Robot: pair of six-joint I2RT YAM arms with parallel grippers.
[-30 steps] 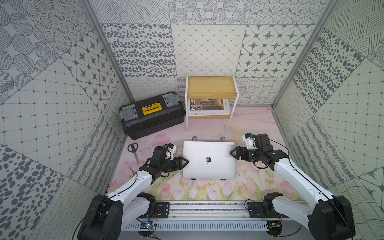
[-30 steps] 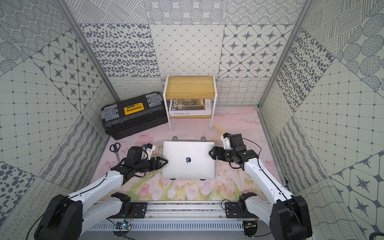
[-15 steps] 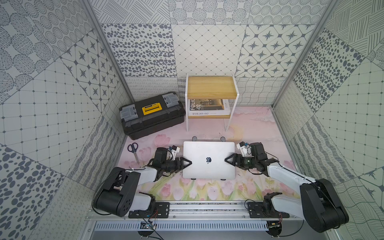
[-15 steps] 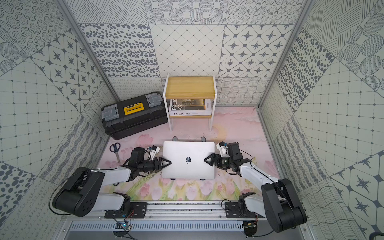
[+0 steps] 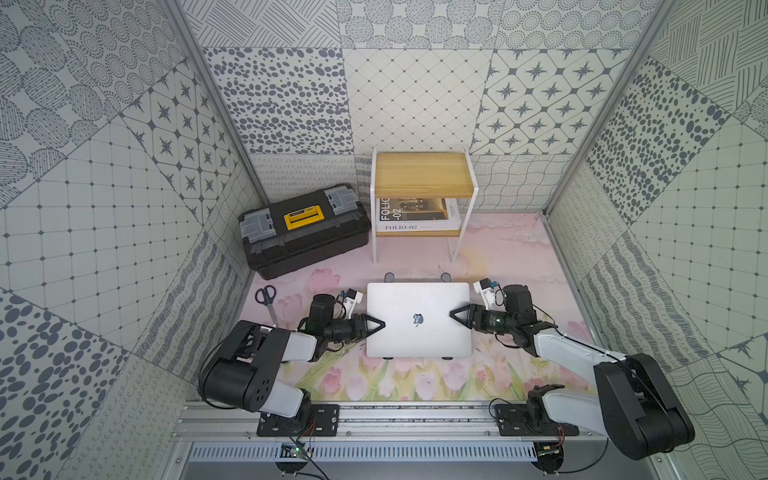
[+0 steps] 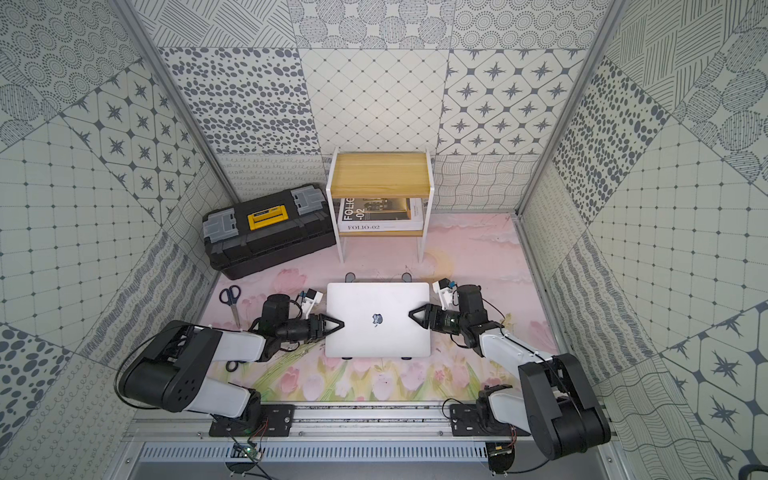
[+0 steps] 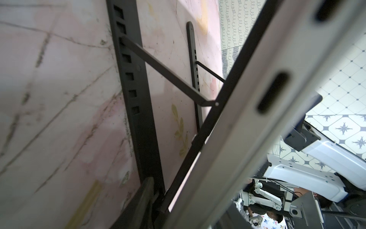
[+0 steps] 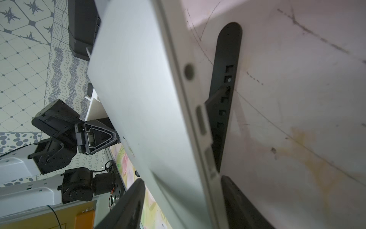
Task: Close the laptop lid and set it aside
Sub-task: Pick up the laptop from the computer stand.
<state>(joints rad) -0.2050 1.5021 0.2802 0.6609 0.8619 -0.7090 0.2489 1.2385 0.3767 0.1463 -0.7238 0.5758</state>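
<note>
Nearest the rail, the left arm and the right arm are folding low, elbows raised and forearms running almost level toward the middle. A second ago they were reaching in from higher up with wider jaws. Since then both have been dropping to the sides of the laptop and narrowing.

The left pincer is straddling its left edge and the right pincer its right edge, each showing one finger over the laptop lid in both top views. In the right wrist view one finger is lying over the lid and the other under the base, both very close to the metal. They are not pinching yet. In the left wrist view only the lower finger is showing, so whether that grip is closed cannot be told.

The lid is lying shut, logo up, and the laptop is resting tilted on the dark folding stand in the middle of the tabletop. Closing looks done. The narrowing jaws are probably preparing a two-sided lift to set it aside.

Farther back are the scissors, and the toolbox and the shelf standing close together.
</note>
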